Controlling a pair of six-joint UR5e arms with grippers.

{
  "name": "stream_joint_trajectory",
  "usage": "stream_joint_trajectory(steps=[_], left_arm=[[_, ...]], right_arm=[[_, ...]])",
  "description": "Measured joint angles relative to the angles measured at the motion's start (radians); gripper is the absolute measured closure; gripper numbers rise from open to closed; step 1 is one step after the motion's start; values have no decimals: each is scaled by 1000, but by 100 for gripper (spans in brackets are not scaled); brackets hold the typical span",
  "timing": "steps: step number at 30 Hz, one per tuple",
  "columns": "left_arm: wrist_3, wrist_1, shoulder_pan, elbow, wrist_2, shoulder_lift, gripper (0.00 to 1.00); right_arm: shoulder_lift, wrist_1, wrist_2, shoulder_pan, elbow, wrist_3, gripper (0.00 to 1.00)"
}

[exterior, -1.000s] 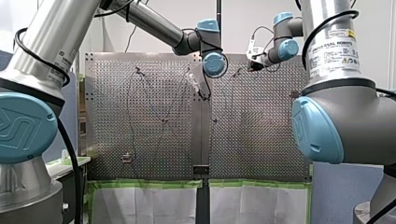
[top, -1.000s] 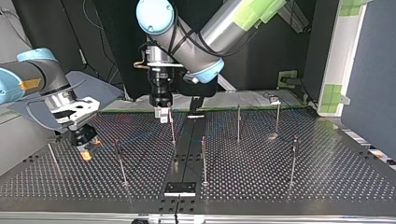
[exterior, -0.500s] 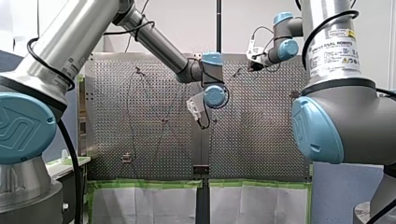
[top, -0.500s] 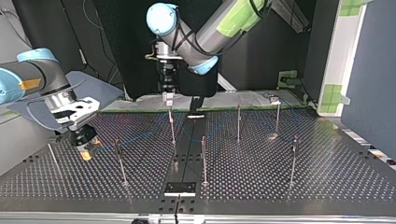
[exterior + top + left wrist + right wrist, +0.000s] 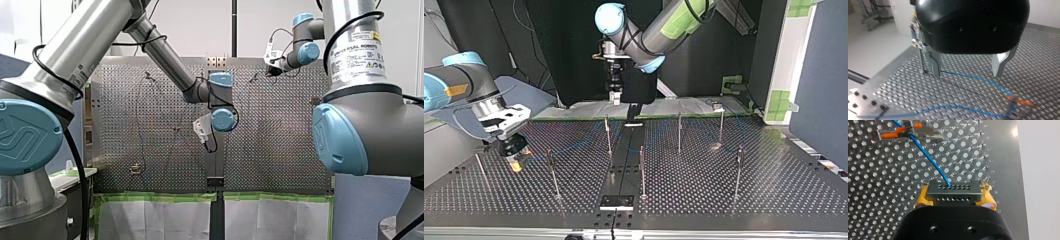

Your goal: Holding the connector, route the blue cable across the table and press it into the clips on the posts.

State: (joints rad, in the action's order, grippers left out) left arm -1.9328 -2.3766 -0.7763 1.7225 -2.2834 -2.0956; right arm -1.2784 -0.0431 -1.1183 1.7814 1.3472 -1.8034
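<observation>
My right gripper (image 5: 954, 196) is shut on the black connector (image 5: 953, 192), with a yellow pad on either side of it. The blue cable (image 5: 928, 157) leaves the connector and runs past an orange clip (image 5: 896, 133). In the top view my right gripper (image 5: 515, 161) sits low over the table at the left. My left gripper (image 5: 967, 65) hangs open above the table with nothing between its metal fingers (image 5: 934, 62); the blue cable (image 5: 978, 79) is strung above the plate under it. In the top view my left gripper (image 5: 615, 96) is high behind the middle post (image 5: 608, 132).
Several thin posts stand on the perforated table (image 5: 704, 200), among them one (image 5: 642, 170) near the centre seam, one (image 5: 739, 170) at the top view's right and one (image 5: 551, 172) close to my right gripper. A dark bracket (image 5: 616, 201) sits at the near edge.
My left gripper has risen and drawn back from the middle post, toward the top view's far side, staying open. My right gripper has held still with the connector.
</observation>
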Motion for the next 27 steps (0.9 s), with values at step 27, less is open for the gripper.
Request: stream_joint_trajectory(steps=[27], left_arm=[[0, 228, -55, 228, 0, -165, 0]], right_arm=[[1, 1, -4, 0, 2, 2, 100]])
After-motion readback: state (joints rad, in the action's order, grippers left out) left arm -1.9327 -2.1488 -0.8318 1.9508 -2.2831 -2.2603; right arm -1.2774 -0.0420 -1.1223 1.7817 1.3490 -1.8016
